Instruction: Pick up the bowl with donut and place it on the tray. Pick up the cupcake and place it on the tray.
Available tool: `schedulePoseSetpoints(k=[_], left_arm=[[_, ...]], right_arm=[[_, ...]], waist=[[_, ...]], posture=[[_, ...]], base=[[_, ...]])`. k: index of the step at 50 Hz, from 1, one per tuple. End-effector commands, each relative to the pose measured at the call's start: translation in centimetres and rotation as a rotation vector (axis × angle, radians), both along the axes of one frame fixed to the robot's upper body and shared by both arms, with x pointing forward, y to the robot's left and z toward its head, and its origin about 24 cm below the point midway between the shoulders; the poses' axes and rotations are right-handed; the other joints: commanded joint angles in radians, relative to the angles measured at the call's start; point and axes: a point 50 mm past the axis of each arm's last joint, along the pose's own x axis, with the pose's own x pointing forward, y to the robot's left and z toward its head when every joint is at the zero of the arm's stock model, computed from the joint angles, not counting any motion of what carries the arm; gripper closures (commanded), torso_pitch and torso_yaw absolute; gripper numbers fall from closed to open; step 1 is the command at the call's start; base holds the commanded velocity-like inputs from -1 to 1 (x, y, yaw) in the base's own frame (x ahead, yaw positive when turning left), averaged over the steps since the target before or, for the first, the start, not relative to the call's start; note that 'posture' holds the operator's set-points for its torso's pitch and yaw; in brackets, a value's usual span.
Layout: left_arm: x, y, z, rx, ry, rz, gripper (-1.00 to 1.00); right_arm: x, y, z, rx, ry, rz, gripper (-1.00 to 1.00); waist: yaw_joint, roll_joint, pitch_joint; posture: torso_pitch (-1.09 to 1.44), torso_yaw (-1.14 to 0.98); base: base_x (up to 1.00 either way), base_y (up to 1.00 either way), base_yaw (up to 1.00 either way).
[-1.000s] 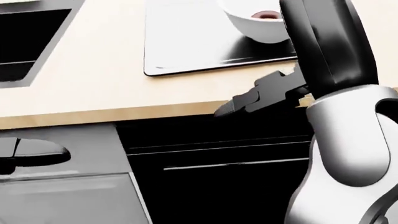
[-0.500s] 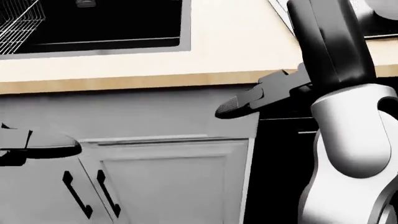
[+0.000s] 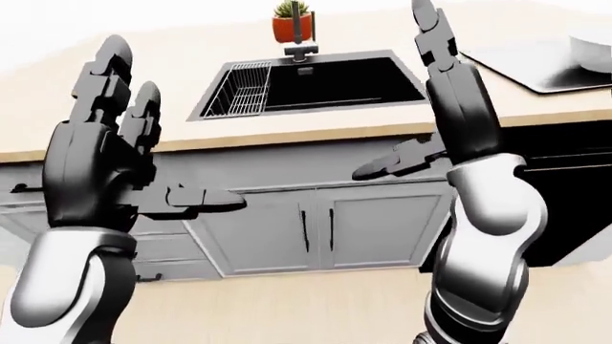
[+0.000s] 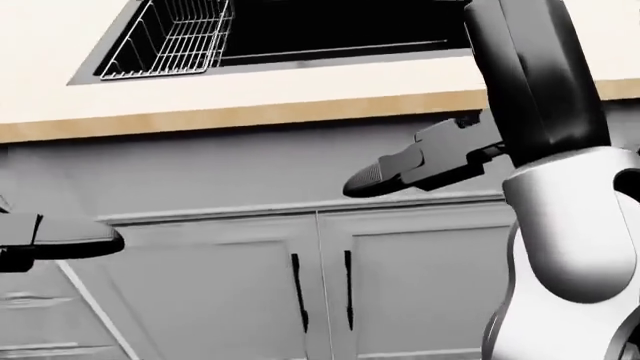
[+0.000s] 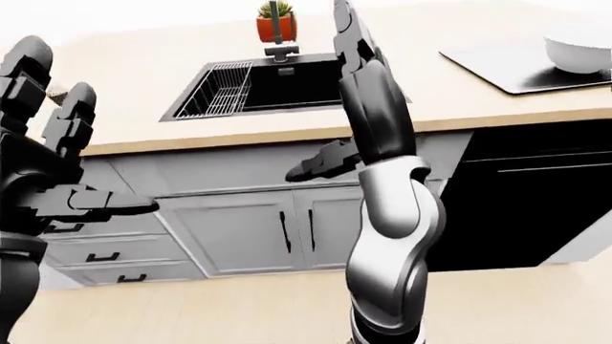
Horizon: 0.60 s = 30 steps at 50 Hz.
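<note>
A white bowl [image 5: 579, 51] stands on a dark tray [image 5: 507, 70] on the counter, at the top right of the right-eye view; its inside does not show. A cupcake partly shows on the counter behind my left hand, at the left of the right-eye view. My left hand [image 3: 158, 143] is raised at the left of the left-eye view, fingers spread upward and thumb [image 3: 201, 201] pointing right, open and empty. Near the middle my right hand [image 3: 411, 100] is also raised, fingers high and thumb [image 4: 420, 169] pointing left, open and empty. Both hands hang short of the counter, far to the left of the tray.
A black sink [image 3: 335, 82] with a wire rack [image 3: 247, 97], a faucet [image 3: 301, 49] and a potted plant [image 3: 290, 21] sits in the beige counter [image 3: 316, 132]. Below are grey cabinet doors [image 3: 316, 229], a black appliance [image 5: 536, 208] at right, and a wood floor [image 5: 239, 308].
The whole head view has shifted: the tray and bowl slid out to the right, and the sink and grey cabinets came in. Both hands keep the same raised, open pose.
</note>
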Motion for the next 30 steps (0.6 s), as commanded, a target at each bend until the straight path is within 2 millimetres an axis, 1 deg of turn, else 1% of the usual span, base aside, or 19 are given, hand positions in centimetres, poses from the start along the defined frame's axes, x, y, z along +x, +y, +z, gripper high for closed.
schedulePoseSetpoints(k=[1,2,3,6,9,11,12,13,14,16,18,19,21,22,23,24,25,28,30], left_arm=[[-0.09,0.17,0.48,0.004,-0.031,0.012,-1.0],[-0.09,0.15,0.48,0.005,-0.031,0.012,-1.0],[-0.07,0.17,0.46,0.004,-0.031,0.013,-1.0],[-0.09,0.19,0.42,0.003,-0.031,0.012,-1.0],[-0.04,0.18,0.41,0.004,-0.03,0.012,-1.0],[-0.04,0.18,0.42,0.004,-0.031,0.012,-1.0],[-0.05,0.19,0.43,0.004,-0.031,0.012,-1.0],[-0.07,0.21,0.45,0.003,-0.031,0.013,-1.0],[-0.08,0.22,0.46,0.004,-0.031,0.013,-1.0],[-0.07,0.25,0.45,0.003,-0.03,0.014,-1.0],[-0.12,0.26,0.53,0.003,-0.032,0.014,-1.0],[-0.14,0.26,0.59,0.003,-0.033,0.014,-1.0],[-0.16,0.25,0.62,0.004,-0.033,0.013,-1.0],[-0.17,0.26,0.63,0.003,-0.033,0.014,-1.0],[-0.16,0.25,0.64,0.004,-0.033,0.014,-1.0],[-0.17,0.24,0.67,0.004,-0.034,0.013,-1.0],[-0.16,0.23,0.71,0.005,-0.035,0.013,-1.0],[-0.13,0.22,0.77,0.006,-0.036,0.013,-1.0],[-0.12,0.21,0.81,0.006,-0.036,0.012,-1.0]], right_arm=[[-0.14,0.23,0.38,-0.003,-0.027,0.01,-1.0],[-0.14,0.21,0.37,-0.002,-0.027,0.01,-1.0],[-0.16,0.23,0.38,-0.001,-0.027,0.01,-1.0],[-0.16,0.24,0.35,0.001,-0.029,0.01,-1.0],[-0.12,0.24,0.33,0.003,-0.029,0.01,-1.0],[-0.11,0.25,0.32,0.003,-0.03,0.011,-1.0],[-0.08,0.23,0.28,0.004,-0.03,0.011,-1.0],[-0.07,0.23,0.26,0.004,-0.03,0.01,-1.0],[-0.09,0.23,0.29,0.004,-0.03,0.01,-1.0],[-0.1,0.24,0.31,0.003,-0.031,0.01,-1.0],[-0.18,0.28,0.51,0.004,-0.033,0.01,-1.0],[-0.24,0.32,0.59,0.004,-0.034,0.011,-1.0],[-0.17,0.32,0.56,0.001,-0.035,0.01,-1.0],[-0.19,0.32,0.57,0.001,-0.034,0.009,-1.0],[-0.17,0.31,0.57,0.002,-0.034,0.009,-1.0],[-0.19,0.32,0.59,0.002,-0.034,0.01,-1.0],[-0.13,0.29,0.58,0.003,-0.035,0.01,-1.0],[-0.11,0.27,0.6,0.004,-0.036,0.01,-1.0],[-0.1,0.25,0.58,0.005,-0.038,0.01,-1.0]], waist=[[0.007,0.051,-0.029],[0.014,0.046,-0.023],[0.018,0.022,-0.002],[0.033,-0.003,-0.002],[0.041,-0.03,0.017],[0.043,-0.048,0.015],[0.042,-0.068,0.005],[0.022,-0.118,-0.019],[0.027,-0.069,0.015],[0.025,-0.092,-0.017],[0.026,-0.098,-0.022],[0.021,-0.089,-0.014],[0.014,-0.051,0.0],[0.015,-0.019,-0.006],[0.024,0.052,-0.028],[0.031,0.054,-0.026],[0.032,0.025,-0.007],[0.043,0.001,-0.003],[0.045,-0.023,0.008]], posture=[[0.0,0.0],[0.0,0.0],[0.0,0.0],[0.0,0.0],[0.0,0.0],[0.0,0.0],[0.0,0.0],[0.0,0.0],[0.0,0.0],[0.0,0.0],[0.0,0.0],[0.0,0.0],[0.0,0.0],[0.0,0.0],[0.0,0.0],[0.0,0.0],[0.0,0.0],[0.0,0.0],[0.0,0.0]], base=[[0.22,0.98,0.0],[0.23,0.98,0.0],[0.22,0.98,0.0],[0.22,0.98,0.0],[0.21,0.97,0.0],[0.22,0.98,0.0],[0.22,0.98,0.0],[0.22,0.98,0.0],[0.22,0.98,0.0],[0.22,0.98,0.0],[0.21,0.98,0.0],[0.21,0.97,0.0],[0.21,0.98,0.0],[0.22,0.98,0.0],[0.21,0.98,0.0],[0.2,0.98,0.0],[0.23,0.98,0.0],[0.22,0.97,0.0],[0.22,0.81,0.0]])
